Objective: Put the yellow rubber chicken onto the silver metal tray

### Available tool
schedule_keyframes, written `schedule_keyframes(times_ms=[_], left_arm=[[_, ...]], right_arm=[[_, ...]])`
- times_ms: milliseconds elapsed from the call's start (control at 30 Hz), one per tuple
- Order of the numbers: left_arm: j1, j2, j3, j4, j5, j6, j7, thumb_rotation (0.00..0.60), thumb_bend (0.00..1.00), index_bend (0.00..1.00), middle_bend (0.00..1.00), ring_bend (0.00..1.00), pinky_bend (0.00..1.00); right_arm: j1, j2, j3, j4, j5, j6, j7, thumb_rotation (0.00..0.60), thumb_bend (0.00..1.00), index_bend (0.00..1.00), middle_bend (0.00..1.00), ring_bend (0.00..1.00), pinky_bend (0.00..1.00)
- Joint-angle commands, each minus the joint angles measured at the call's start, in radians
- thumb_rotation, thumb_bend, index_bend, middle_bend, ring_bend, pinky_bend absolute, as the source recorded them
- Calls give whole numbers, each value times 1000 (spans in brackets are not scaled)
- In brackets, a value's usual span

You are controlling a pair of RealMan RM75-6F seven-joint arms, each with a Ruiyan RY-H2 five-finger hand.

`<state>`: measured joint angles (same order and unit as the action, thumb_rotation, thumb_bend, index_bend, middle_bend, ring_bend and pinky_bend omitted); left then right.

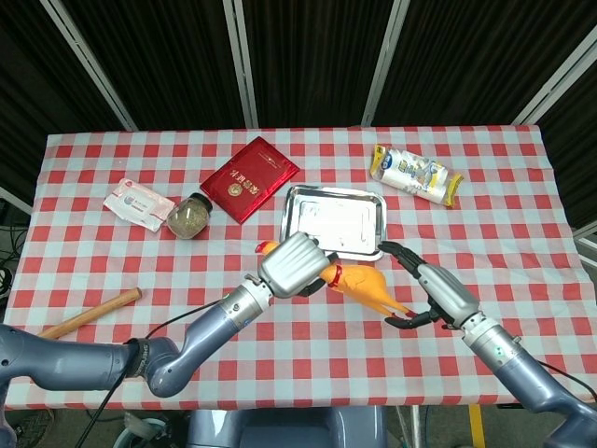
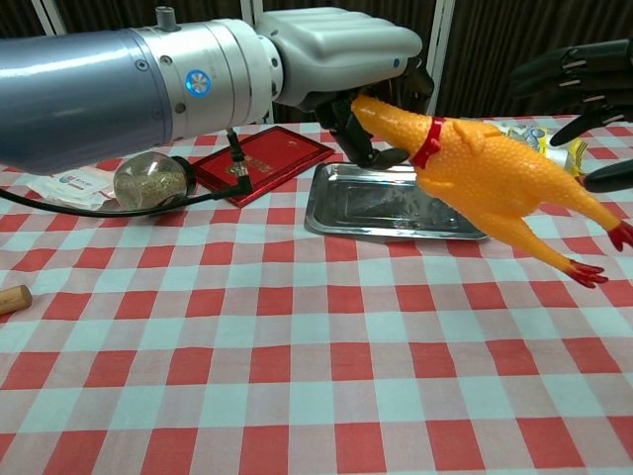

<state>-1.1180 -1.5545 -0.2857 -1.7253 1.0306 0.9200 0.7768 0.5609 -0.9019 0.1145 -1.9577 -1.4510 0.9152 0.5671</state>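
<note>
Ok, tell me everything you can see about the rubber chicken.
The rubber chicken is yellow-orange with a pimpled skin, a red band at the neck and red feet. It looks like soft rubber. The left hand grips its head and neck end and holds it in the air, with the body slanting down and the legs trailing toward the right hand, whose fingers are spread by the feet. It hangs just in front of the tray, not on it.

Chicken in front of tray — btwn left hand, right hand.

Checkered table with silver tray
</note>
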Motion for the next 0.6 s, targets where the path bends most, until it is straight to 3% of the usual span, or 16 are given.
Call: schedule_keyframes(times_ms=[33, 600], left_arm=[[-11, -13, 2, 4, -13, 14, 8, 600, 634, 620, 682, 578, 654], [-40, -31, 17, -14, -39, 51, 13, 600, 634, 619, 682, 578, 654]], right_arm=[[17, -26, 8, 8, 42, -28, -30, 600, 193, 0, 0, 0, 143], [57, -110, 40, 73, 185, -84, -107, 600, 194, 0, 0, 0, 143]])
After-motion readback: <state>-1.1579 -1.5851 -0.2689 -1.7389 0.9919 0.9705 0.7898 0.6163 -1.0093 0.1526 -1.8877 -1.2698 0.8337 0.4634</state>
